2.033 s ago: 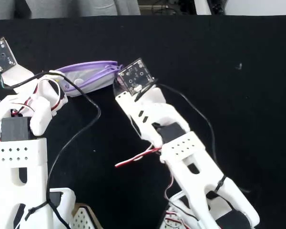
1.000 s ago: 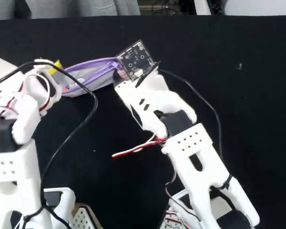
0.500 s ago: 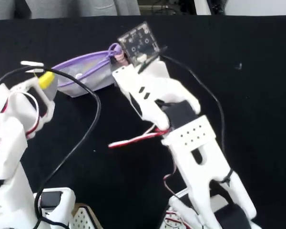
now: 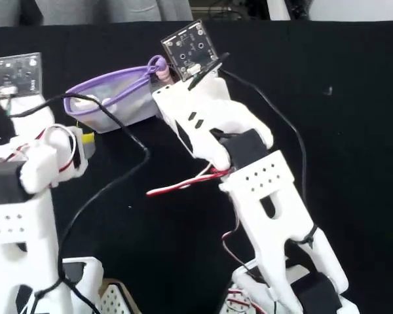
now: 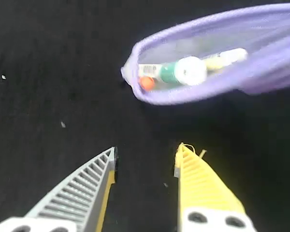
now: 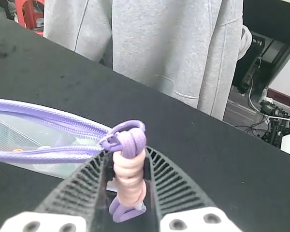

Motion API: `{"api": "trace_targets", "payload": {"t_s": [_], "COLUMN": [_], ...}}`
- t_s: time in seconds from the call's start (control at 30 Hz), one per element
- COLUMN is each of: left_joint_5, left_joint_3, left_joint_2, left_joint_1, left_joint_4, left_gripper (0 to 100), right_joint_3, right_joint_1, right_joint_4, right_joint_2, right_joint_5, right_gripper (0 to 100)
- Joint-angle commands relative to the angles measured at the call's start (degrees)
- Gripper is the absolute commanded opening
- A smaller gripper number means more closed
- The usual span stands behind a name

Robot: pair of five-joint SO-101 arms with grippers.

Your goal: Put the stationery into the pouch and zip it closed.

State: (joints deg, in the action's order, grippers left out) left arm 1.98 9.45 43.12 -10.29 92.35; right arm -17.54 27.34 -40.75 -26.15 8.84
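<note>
The purple pouch (image 4: 118, 108) is held up above the black table (image 4: 340, 98) between the arms, its mouth gaping, with the stationery (image 5: 183, 71) already inside. At one end its corded zip pull (image 6: 130, 140) is pinched between the jaws of the right gripper (image 6: 127, 153). The left gripper (image 5: 146, 151) hovers just off the opposite end, jaws spread and empty. Zipping seems the step in hand. The left should clamp the fabric end firmly, and the right should draw the pull straight along the teeth, keeping the pouch taut and level.

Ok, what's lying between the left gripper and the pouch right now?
Just bare black table, seen in the left wrist view, between the open left gripper and the pouch.
</note>
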Motion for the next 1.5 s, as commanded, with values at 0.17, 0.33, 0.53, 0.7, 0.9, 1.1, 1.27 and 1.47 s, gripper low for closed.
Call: {"api": "trace_targets", "payload": {"t_s": [0.17,0.33,0.53,0.7,0.9,1.1,1.27,1.47], "left_joint_5": [5.71,10.9,12.84,16.53,16.7,16.35,16.35,16.35], "left_joint_3": [17.19,21.41,25.1,27.03,27.3,30.02,29.49,24.31], "left_joint_2": [0.44,-0.18,-0.18,-0.18,-0.26,0.44,0.44,0.44], "left_joint_1": [-4.09,-0.48,7.96,9.54,9.63,6.73,-1.54,-12.97], "left_joint_4": [-33.67,-45.27,-53.1,-56.88,-58.2,-57.93,-54.59,-45.19], "left_gripper": [20,20,20,20,20,20,20,21], "right_joint_3": [2.77,3.12,3.21,3.21,2.86,2.77,2.77,2.77], "right_joint_1": [0.09,0.44,7.82,13.8,15.91,15.91,16.0,16.0], "right_joint_4": [-3.25,-6.24,-14.07,-19.34,-18.99,-16.18,-13.36,-10.29], "right_joint_2": [-4.18,-7.96,-13.58,-18.24,-19.47,-14.46,-9.45,-5.49], "right_joint_5": [-0.09,-0.09,6.77,8.7,8.79,8.53,8.44,8.35], "right_gripper": [1.1,1.1,1.1,1.1,1.1,1.1,1.1,1.1]}}
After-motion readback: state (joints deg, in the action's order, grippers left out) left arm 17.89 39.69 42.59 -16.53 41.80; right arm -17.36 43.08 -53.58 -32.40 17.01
